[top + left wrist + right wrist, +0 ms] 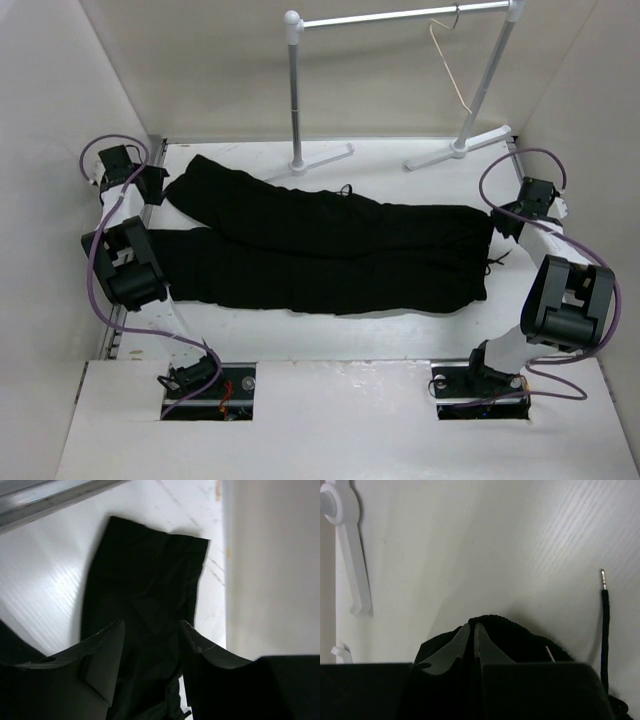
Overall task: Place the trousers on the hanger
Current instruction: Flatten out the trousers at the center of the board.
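Progress was slight: the right claw (472, 630) pinched the trousers (330, 250) at the waist; the left claw (152, 630) hung spread above a leg end; the garment lay flat on the white counter (330, 335), not yet lifted; the hanger (450, 70) dangled bare from the rail stand (400, 17) at the back, between plain pale walls (200, 60).

- Top external view: no legible text, label, brand, number or sign.
- Left wrist view: nothing legible; the picture is partly blurred.
- Right wrist view: nothing legible.
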Controlling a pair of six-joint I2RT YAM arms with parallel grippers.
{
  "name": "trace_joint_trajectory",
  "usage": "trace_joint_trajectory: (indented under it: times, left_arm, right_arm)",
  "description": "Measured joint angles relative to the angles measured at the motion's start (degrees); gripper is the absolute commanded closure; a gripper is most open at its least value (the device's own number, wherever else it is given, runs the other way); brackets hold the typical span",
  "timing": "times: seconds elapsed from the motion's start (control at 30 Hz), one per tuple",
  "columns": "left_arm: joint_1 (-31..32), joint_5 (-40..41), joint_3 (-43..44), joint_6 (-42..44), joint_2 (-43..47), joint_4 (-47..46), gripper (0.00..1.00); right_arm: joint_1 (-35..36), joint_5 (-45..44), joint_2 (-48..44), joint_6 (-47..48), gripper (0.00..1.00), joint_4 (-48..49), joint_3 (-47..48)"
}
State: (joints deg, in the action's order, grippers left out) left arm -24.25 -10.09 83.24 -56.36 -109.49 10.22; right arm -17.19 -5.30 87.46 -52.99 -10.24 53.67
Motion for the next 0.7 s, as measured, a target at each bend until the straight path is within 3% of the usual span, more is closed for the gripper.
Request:
trace_joint_trajectory:
  times: [0.17, 0.27, 0.5, 0.7]
  left_arm:
    - [3.0, 1.7, 1.3, 2.3, 2.0, -1.0, 0.53]
    - [6.6, 4.3, 6.3, 6.2, -0.5, 1.0, 0.50]
    - [16.1, 12.2, 31.3, 19.7, -19.2, 7.5, 0.52]
    - [18.3, 15.0, 38.4, 23.5, -30.0, 13.7, 0.58]
  right_arm:
    - [0.0, -0.2, 1.8, 0.2, 0.90, -0.1, 4.0]
    - [0.1, -0.8, 1.8, 0.6, 0.90, 0.0, 4.4]
    - [2.0, -1.8, 1.8, 1.2, 0.89, -0.2, 4.4]
    - [4.0, -1.7, 1.8, 2.1, 0.89, -0.2, 4.3]
